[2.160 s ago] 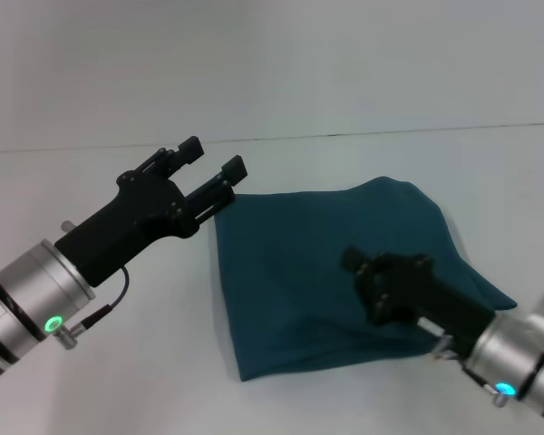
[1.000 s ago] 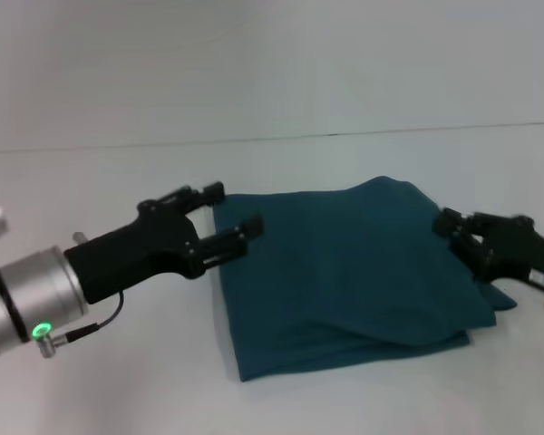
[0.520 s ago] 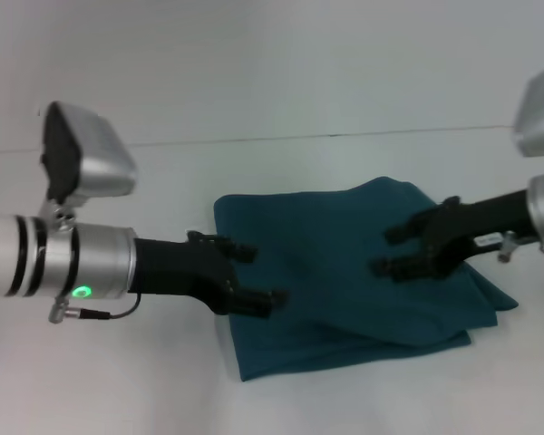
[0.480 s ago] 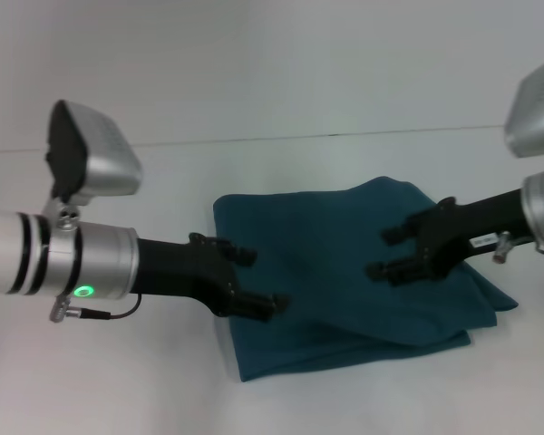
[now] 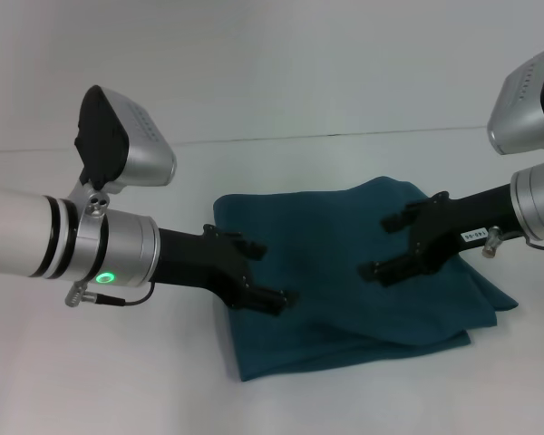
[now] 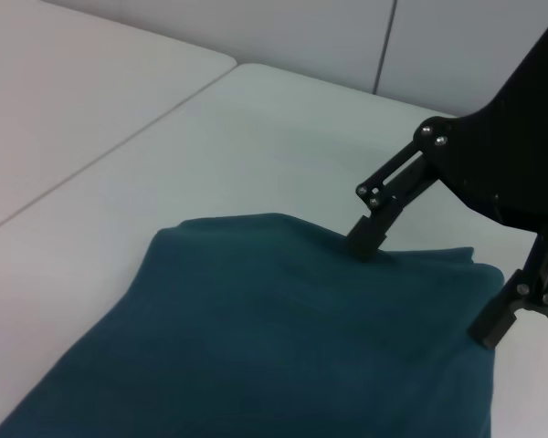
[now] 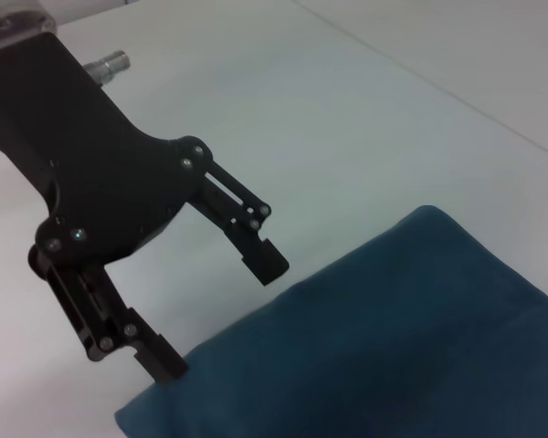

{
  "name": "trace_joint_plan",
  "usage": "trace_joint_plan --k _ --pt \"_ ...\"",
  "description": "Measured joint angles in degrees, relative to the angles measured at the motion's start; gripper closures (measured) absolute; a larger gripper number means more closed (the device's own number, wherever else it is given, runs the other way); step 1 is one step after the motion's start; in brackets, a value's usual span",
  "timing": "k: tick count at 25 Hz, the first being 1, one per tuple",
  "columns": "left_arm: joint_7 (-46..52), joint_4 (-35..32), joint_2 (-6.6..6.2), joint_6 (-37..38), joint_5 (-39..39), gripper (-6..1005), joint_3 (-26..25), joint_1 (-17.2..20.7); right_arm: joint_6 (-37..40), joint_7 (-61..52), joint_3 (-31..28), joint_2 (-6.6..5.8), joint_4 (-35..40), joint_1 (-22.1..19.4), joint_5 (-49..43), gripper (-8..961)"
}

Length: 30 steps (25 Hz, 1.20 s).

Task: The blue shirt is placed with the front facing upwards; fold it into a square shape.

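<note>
Folded over, the blue shirt [image 5: 344, 272] hides its chest lettering and collar label, its near side runs off the edge in both wrist views, and both arms are cut off by the head view's side edges.

we see the left gripper [image 7: 224, 315] with fingers spread apart, both fingertips hovering above the blue shirt [image 7: 393, 347]. shirt lies on the white table [image 7: 365, 119].
</note>
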<state>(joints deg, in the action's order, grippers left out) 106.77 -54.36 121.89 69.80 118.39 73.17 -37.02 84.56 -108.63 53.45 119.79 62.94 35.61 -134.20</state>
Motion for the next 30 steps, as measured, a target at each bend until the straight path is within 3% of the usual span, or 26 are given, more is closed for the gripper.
trace_joint_plan --k 8,30 --pt "-0.29 0.41 0.35 -0.09 0.17 119 -2.07 -0.10 -0.59 -0.07 -0.07 0.00 -0.09 -0.81 0.29 -3" --pt "-0.95 0.37 1.17 -0.79 0.26 123 -2.07 0.29 -1.14 0.96 -0.01 -0.07 -0.28 -3.06 4.53 -3"
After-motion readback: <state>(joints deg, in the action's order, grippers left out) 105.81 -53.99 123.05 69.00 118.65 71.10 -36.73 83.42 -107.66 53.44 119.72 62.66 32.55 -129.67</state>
